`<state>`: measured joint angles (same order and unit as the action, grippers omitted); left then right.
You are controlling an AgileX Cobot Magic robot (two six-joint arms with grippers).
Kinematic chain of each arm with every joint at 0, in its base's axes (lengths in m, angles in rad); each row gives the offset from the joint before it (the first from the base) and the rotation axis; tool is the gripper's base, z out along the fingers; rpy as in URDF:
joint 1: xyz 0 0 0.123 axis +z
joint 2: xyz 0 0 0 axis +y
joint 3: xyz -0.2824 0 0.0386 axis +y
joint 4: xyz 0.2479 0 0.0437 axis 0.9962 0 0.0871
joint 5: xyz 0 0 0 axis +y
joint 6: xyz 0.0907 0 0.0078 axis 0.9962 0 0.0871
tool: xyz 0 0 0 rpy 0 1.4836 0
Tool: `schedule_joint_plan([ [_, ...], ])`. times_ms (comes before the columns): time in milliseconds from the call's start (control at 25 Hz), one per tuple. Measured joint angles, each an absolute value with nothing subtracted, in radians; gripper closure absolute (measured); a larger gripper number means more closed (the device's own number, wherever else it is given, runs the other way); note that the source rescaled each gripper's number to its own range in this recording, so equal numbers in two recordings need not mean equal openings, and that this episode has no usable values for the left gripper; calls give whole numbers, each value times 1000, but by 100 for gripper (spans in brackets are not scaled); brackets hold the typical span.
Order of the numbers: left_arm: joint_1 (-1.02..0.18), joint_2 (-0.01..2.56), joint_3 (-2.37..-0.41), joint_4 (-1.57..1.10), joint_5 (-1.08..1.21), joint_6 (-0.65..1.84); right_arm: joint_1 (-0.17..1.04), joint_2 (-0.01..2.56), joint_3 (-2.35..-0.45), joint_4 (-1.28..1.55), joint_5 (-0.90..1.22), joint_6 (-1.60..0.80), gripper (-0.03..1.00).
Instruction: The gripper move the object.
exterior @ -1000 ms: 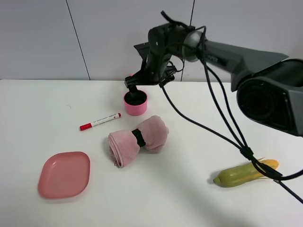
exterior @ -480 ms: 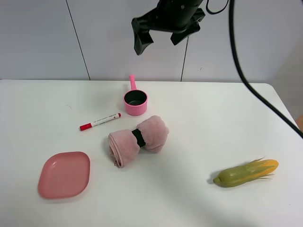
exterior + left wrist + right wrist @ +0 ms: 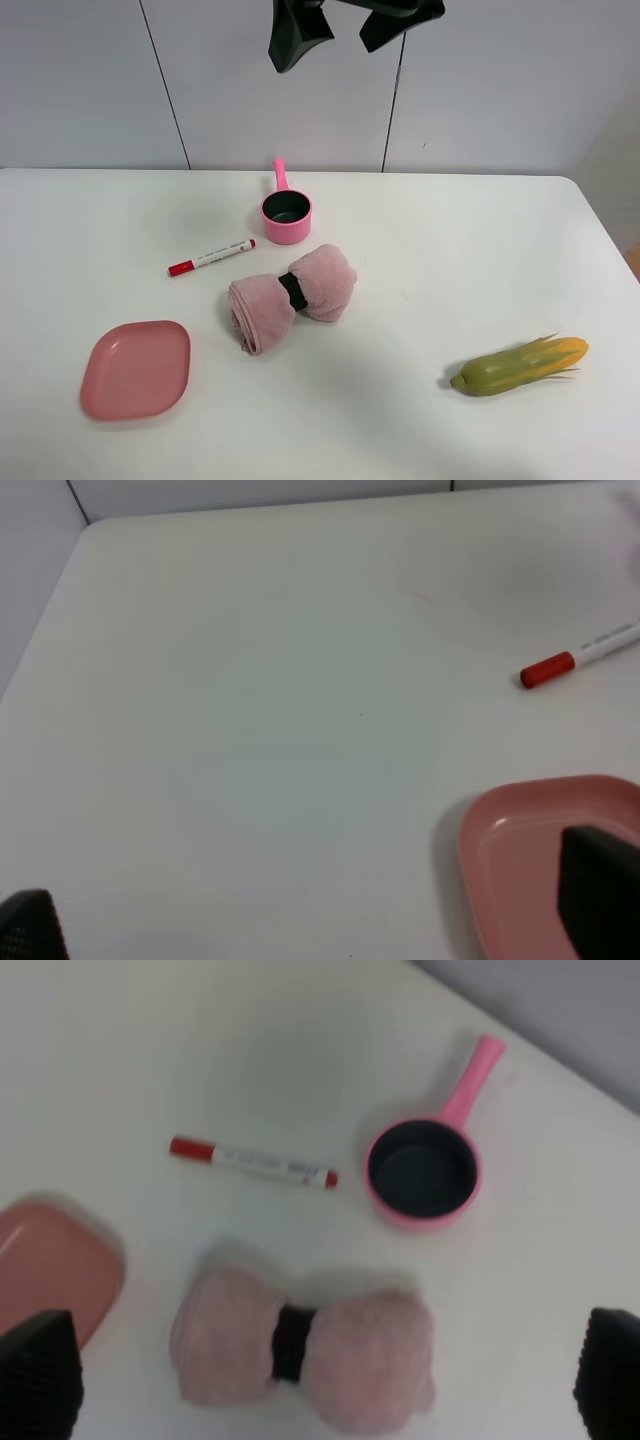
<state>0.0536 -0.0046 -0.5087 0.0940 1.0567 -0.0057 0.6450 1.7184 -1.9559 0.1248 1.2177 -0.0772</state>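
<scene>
Nearest, low in the exterior high frame: flat pink plate (image 3: 135, 368) at lower left, ear of corn (image 3: 520, 366) at lower right, both well apart from the job. Further up, around centre: rolled pink towel (image 3: 292, 297) cinched with a dark band, and just up and left of it a red-capped marker (image 3: 211, 257). Beyond these, a little left of centre: the object (image 3: 286, 214), a small pink toy saucepan. Stands upright on the white table (image 3: 450, 260), near the towel and the marker but touching neither. Shows a round pink wall, a dark and seemingly empty inside, and a straight pink handle running away up the frame toward the back wall, leaning slightly left, so the long axis lies front to back. Farthest, at the very top edge: the right gripper (image 3: 325, 45), high over the object and a touch to its right. Fingers spread wide, grasping nothing; same in the right wrist view, with black tips far apart and the object, towel and marker all in sight below. Left gripper (image 3: 315, 920) likewise released and empty, looking only at the plate and the marker's red cap, with no sign of the object. Looks like work for the right arm, being the nearer: it has already let go of the object and is rising away, jaws open.
</scene>
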Motion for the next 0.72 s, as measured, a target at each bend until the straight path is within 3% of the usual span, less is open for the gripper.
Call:
schedule_joint_plan([
  [200,54,-5,-509,94,1057,-6,621,1615,-1712,137,1221,-78,-3],
  [720,54,-5,-509,96,1057,0,261,1349,-1434,75,1219,-77,-3],
])
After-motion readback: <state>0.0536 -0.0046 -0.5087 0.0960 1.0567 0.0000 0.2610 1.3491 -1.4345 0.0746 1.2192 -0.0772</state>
